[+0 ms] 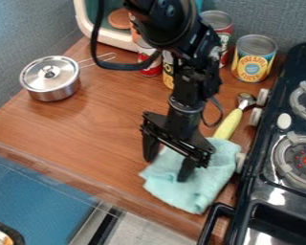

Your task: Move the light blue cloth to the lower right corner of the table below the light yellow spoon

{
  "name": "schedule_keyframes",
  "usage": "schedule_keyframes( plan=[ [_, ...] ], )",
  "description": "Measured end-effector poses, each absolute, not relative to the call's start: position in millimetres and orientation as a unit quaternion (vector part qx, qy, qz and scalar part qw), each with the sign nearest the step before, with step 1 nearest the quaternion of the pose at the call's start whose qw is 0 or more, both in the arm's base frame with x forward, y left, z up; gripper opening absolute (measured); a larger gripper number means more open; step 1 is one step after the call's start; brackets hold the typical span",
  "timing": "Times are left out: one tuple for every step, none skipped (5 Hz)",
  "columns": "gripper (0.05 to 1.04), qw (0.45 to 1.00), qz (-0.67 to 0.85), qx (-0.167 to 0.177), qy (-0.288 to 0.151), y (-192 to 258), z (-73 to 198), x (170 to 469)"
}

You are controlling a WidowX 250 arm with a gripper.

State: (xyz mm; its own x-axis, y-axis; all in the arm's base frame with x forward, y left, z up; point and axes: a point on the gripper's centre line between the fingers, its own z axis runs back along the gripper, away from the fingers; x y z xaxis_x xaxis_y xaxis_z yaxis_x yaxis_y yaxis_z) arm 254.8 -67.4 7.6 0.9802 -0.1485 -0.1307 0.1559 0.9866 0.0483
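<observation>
The light blue cloth (210, 184) lies crumpled on the wooden tabletop at lower right, close to the stove's front side. My gripper (168, 166) hangs over the cloth's left part, its two fingers spread apart: one at the cloth's upper left edge, the other above its middle. Whether the fingertips touch the cloth, I cannot tell. Just above the cloth is the spoon, with a light yellow handle (229, 124) and a metal scoop pointing up and right. The handle's lower end meets the cloth's top edge.
A black stove (257, 191) with knobs and burners borders the right side. A lidded metal pot (51, 79) stands upper left. Several cans, including a pineapple can (253, 58), stand at the back. The table's front edge (85, 179) runs below the cloth.
</observation>
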Motion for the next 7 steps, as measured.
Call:
schedule_keyframes(
  plan=[
    [0.999,0.995,-0.058,0.026,0.076,-74,10,249],
    [0.999,0.996,-0.047,0.008,0.072,-63,34,248],
    [0.999,0.998,-0.024,-0.013,0.057,-49,69,249],
    [0.999,0.998,-0.034,-0.028,0.037,-52,105,249],
    [0.999,0.997,-0.047,-0.037,0.038,-37,126,243],
    [0.999,0.996,-0.075,-0.015,0.036,-2,128,244],
    [0.999,0.997,-0.069,0.002,0.021,41,131,261]
  ],
)
